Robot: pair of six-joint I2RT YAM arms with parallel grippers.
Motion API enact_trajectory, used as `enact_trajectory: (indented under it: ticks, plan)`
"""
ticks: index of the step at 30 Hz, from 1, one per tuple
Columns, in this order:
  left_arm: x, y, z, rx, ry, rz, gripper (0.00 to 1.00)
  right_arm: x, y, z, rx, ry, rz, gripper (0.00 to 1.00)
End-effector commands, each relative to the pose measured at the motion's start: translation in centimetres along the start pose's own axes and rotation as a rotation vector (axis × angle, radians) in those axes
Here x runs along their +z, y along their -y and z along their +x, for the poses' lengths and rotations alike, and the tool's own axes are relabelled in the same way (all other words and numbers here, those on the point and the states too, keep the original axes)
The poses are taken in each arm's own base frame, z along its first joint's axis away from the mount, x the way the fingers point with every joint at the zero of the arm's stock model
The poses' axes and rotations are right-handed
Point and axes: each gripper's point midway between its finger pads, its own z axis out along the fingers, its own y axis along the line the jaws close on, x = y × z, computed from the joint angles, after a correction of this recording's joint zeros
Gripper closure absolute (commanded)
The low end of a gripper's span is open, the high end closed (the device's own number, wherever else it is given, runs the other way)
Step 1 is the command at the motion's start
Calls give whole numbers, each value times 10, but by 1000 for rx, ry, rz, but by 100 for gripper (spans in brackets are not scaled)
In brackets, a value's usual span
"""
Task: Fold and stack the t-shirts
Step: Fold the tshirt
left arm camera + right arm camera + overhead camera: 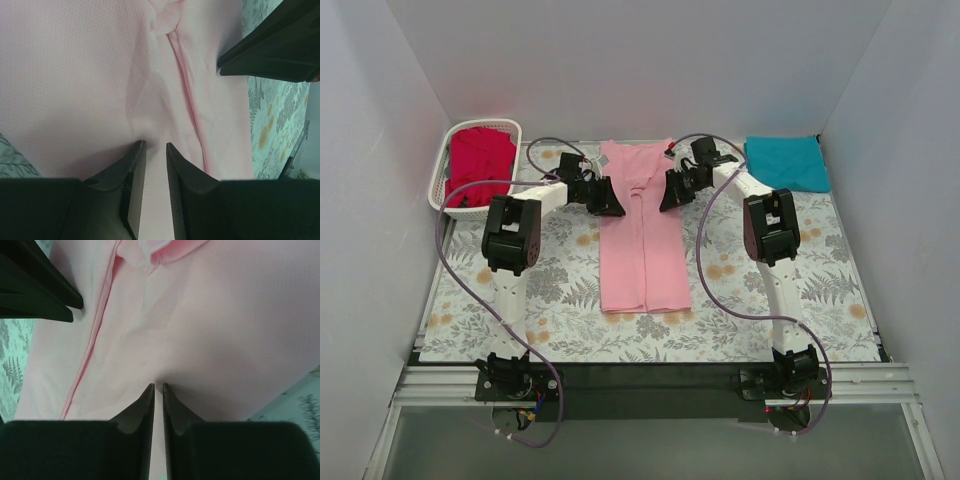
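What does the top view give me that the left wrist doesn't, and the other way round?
Top only: the red shirt in the basket, and the teal shirt at the far right. Left wrist only: the left fingers narrowly apart, tips on puckered cloth. Both: the pink shirt and the right gripper.

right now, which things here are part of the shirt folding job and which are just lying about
Part of the job:
pink shirt, under the tips of the left tool and right tool
teal shirt
red shirt

Just lying about:
white basket, holding the red shirt
flowered table cover
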Motion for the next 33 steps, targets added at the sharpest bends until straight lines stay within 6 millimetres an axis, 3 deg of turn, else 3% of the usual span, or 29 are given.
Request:
enact_trajectory:
  ticks: [1, 4, 6, 8, 9, 10, 11, 12, 14, 15, 16, 17, 18, 19, 20, 21, 23, 24, 25, 26, 27, 28, 29, 30, 31, 32, 33]
  plan:
    - [2, -32, -12, 16, 8, -98, 77, 3, 25, -20, -39, 48, 73, 80]
    - [-1, -29, -24, 36, 28, -97, 75, -8, 25, -45, -90, 101, 104, 76]
    - [-13, -14, -38, 76, 63, -86, 71, -29, 16, -67, -146, 152, 134, 73]
    - [-27, 5, -53, 124, 103, -66, 66, -48, 3, -85, -220, 192, 155, 65]
    - [-48, 30, -71, 177, 160, -51, 62, -73, -17, -104, -271, 242, 166, 58]
    - [-60, 42, -79, 212, 189, -46, 49, -85, -28, -111, -322, 260, 171, 44]
    - [-71, 51, -85, 267, 213, -46, 43, -99, -43, -118, -366, 283, 169, 36]
    - [-100, 81, -99, 339, 278, -35, 38, -130, -73, -132, -447, 338, 179, 21]
    - [-124, 103, -101, 417, 320, -30, 23, -150, -92, -130, -562, 346, 213, 11]
    - [-137, 111, -100, 459, 335, -28, 19, -177, -123, -135, -638, 389, 223, 2]
    - [-163, 139, -101, 515, 384, -12, 16, -180, -128, -125, -658, 376, 228, 2]
    - [-168, 142, -87, 524, 370, 7, 15, -188, -135, -121, -706, 378, 243, 2]
    - [-176, 147, -82, 552, 384, 11, 14, -208, -155, -120, -743, 410, 259, 2]
    - [-201, 169, -79, 594, 440, 17, 14, -215, -161, -116, -751, 415, 273, 2]
    - [-206, 168, -74, 594, 461, 3, 14, -212, -154, -102, -730, 387, 294, 2]
    - [-205, 163, -60, 594, 464, -2, 14, -228, -167, -98, -778, 405, 307, 2]
    - [-219, 174, -40, 742, 474, 11, 13, -228, -178, -65, -814, 347, 273, 2]
    - [-210, 167, -10, 740, 398, 61, 13, -223, -179, -52, -873, 301, 276, 6]
    - [-208, 164, 6, 829, 360, 76, 14, -215, -181, -37, -900, 251, 288, 9]
    - [-217, 172, 21, 879, 353, 93, 15, -217, -181, -18, -930, 185, 336, 13]
    - [-212, 167, 41, 889, 307, 95, 18, -189, -179, 22, -952, 77, 300, 17]
    - [-207, 155, 63, 935, 275, 88, 19, -184, -180, 40, -995, 37, 296, 17]
    - [-214, 158, 78, 1006, 282, 89, 19, -182, -193, 59, -1043, 27, 278, 18]
    - [-215, 154, 94, 1046, 265, 89, 20, -169, -182, 92, -1034, -46, 259, 19]
    - [-203, 136, 125, 1051, 208, 92, 21, -165, -180, 106, -1037, -67, 251, 19]
    - [-199, 133, 142, 1173, 185, 106, 22, -163, -184, 119, -1055, -80, 233, 20]
    - [-205, 137, 156, 1244, 200, 103, 24, -154, -172, 145, -1046, -144, 217, 23]
